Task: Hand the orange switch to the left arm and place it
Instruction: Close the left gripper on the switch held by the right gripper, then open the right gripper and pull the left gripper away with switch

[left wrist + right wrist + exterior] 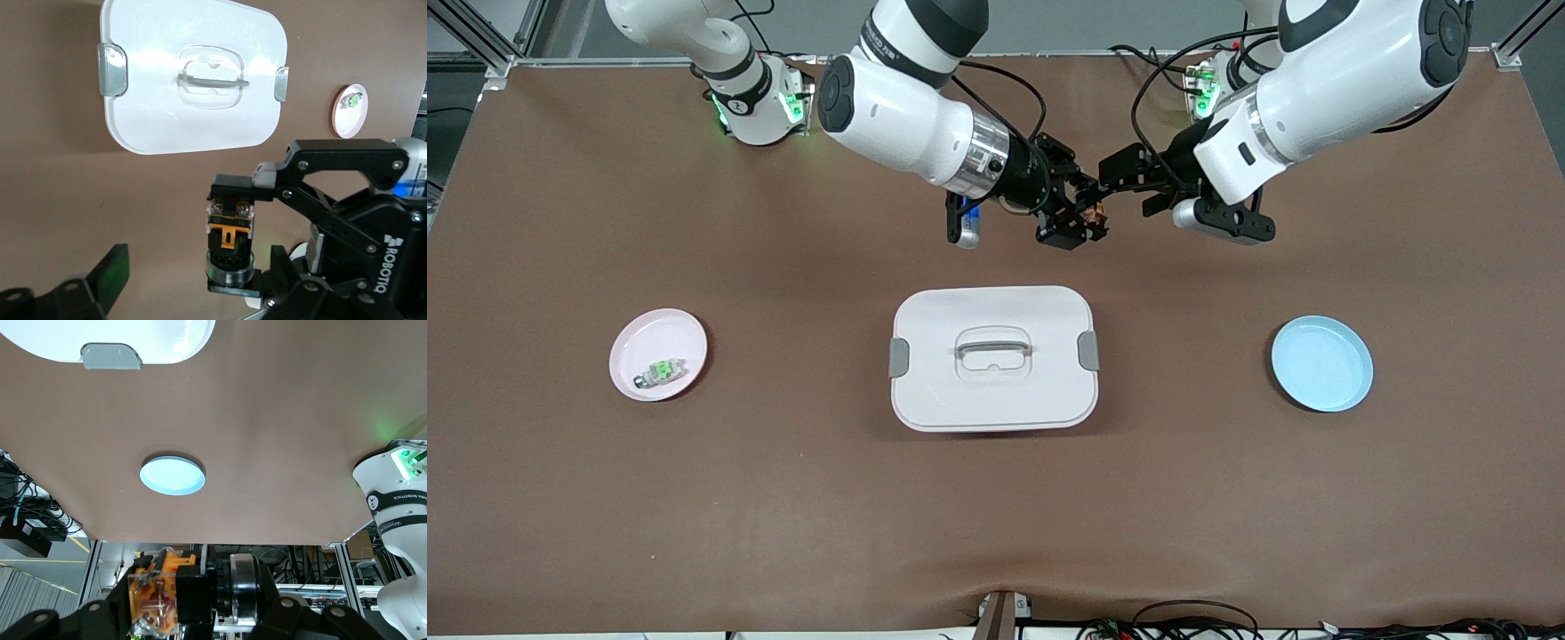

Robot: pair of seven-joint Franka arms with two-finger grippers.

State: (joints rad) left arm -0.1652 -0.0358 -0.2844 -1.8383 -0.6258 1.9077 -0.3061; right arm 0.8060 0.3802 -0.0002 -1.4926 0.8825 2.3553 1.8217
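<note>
The orange switch (1096,214) is held in the air over the bare table, farther from the front camera than the box (993,356). My right gripper (1079,220) is shut on it. The right wrist view shows its orange and clear end (160,590) sticking out of the right gripper (200,597). My left gripper (1126,190) is open and faces the right one, close to the switch. In the left wrist view the switch (230,235) lies between the spread fingers (110,272) of the left gripper (197,277) and touches neither.
The pink plate (658,354) toward the right arm's end holds a green-topped switch (660,371). The blue plate (1321,363) lies bare toward the left arm's end. Both arm bases stand along the table's back edge. The box (193,77) shows closed, with grey latches.
</note>
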